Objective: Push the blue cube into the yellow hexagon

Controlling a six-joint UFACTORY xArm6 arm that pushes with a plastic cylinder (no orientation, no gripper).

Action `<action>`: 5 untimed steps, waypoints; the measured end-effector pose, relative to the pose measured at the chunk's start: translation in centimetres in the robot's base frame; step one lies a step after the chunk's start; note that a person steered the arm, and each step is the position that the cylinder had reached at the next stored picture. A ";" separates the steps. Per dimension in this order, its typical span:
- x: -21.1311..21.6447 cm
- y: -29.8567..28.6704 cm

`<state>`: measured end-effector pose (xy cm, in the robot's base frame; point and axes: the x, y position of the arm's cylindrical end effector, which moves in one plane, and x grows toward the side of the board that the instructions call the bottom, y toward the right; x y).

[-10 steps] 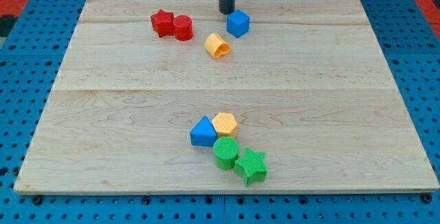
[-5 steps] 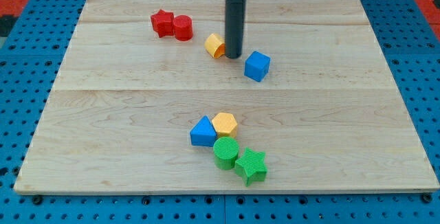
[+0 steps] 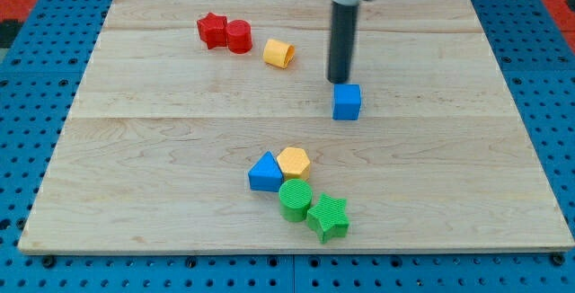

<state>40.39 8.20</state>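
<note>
- Now my tip (image 3: pixel 340 81) rests just above the blue cube (image 3: pixel 347 102), touching or nearly so; no fingers on this rod.
- Blue cube sits up-right of the yellow hexagon (image 3: pixel 294 162), well apart, on the desk (image 3: pixel 135 149).

Two red blocks (image 3: pixel 225 33), two yellow (image 3: pixel 279 53), two blue (image 3: pixel 347 102), two green (image 3: pixel 311 208)

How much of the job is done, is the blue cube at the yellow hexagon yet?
Not yet, roughly halfway. Done: the blue cube has come down from the view's top to mid-board over the last second. In hand: my tip sits just above the cube, right behind it. Left: a clear gap remains to the yellow hexagon, which lies lower and to the view's left, beside the blue triangle.
</note>
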 end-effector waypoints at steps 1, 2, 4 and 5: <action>5.8 -3.0; 6.3 -3.7; 6.5 2.0; 9.8 1.8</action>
